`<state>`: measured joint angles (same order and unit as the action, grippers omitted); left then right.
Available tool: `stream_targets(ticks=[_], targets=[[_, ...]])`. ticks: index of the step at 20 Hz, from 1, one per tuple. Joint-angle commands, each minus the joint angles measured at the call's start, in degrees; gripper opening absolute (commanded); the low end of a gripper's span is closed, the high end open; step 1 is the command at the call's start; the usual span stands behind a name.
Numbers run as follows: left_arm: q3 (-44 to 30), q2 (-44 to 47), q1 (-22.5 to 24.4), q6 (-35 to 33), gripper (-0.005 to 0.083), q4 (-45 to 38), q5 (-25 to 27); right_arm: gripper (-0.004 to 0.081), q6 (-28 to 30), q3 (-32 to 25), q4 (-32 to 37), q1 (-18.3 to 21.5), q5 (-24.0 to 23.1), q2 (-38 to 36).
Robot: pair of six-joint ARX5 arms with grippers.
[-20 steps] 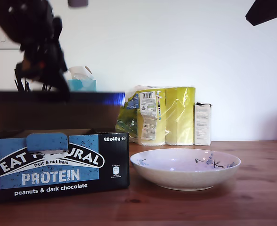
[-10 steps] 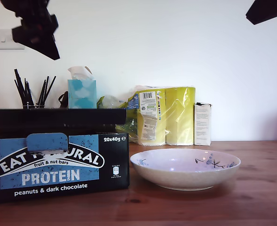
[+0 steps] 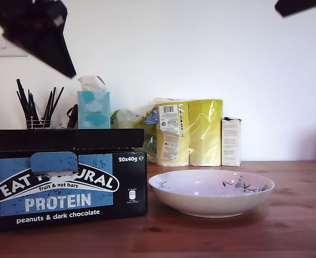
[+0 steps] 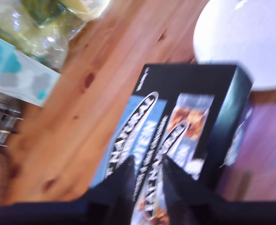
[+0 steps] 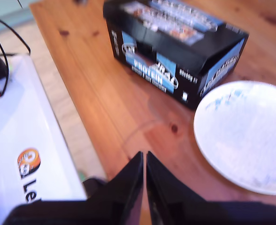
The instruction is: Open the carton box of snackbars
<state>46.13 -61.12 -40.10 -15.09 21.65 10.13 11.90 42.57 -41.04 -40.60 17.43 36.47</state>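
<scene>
The wooden desk (image 3: 287, 215) fills the foreground, and the carton box (image 3: 66, 185) sits on it at the exterior view's left, its lid lying almost flat on top with only a slim gap under the front edge. Just beside it, toward the exterior view's right, rests a white flowered bowl (image 3: 212, 192). Behind them stand yellow-wrapped rolls (image 3: 190, 131), a tissue box (image 3: 93, 107), a small white box (image 3: 231, 141) and a holder of black sticks (image 3: 37, 107). My first hand (image 4: 145, 176) hangs above the carton with fingers narrowly parted, gripping nothing. My second hand (image 5: 144, 168) hovers high over the desk edge, fingers pressed almost together, empty.
</scene>
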Motion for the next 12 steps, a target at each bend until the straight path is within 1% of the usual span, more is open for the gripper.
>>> stream_targets(ticks=[1,4,8,10,12], targets=[[-4.83,2.73,-0.07,1.53,-0.0024,-3.61,-0.72,-0.0013,0.13,0.17,1.36,-0.26,0.17,-3.1],[-12.48,6.16,-0.04,1.68,-0.0024,-12.92,-0.74,-0.0013,0.15,0.17,2.91,-0.26,0.17,-6.99],[-21.77,6.71,-0.2,6.86,-0.0024,-23.06,-0.68,-0.0013,0.83,0.17,3.45,-0.26,-0.42,-9.18],[-24.55,6.71,-0.2,8.37,-0.0024,-26.64,-0.66,-0.0013,1.73,0.15,3.5,-0.26,-1.51,-9.18],[-25.92,6.71,-0.2,9.31,-0.0024,-28.81,-0.68,-0.0013,1.64,0.15,3.45,-0.28,-1.4,-9.16]])
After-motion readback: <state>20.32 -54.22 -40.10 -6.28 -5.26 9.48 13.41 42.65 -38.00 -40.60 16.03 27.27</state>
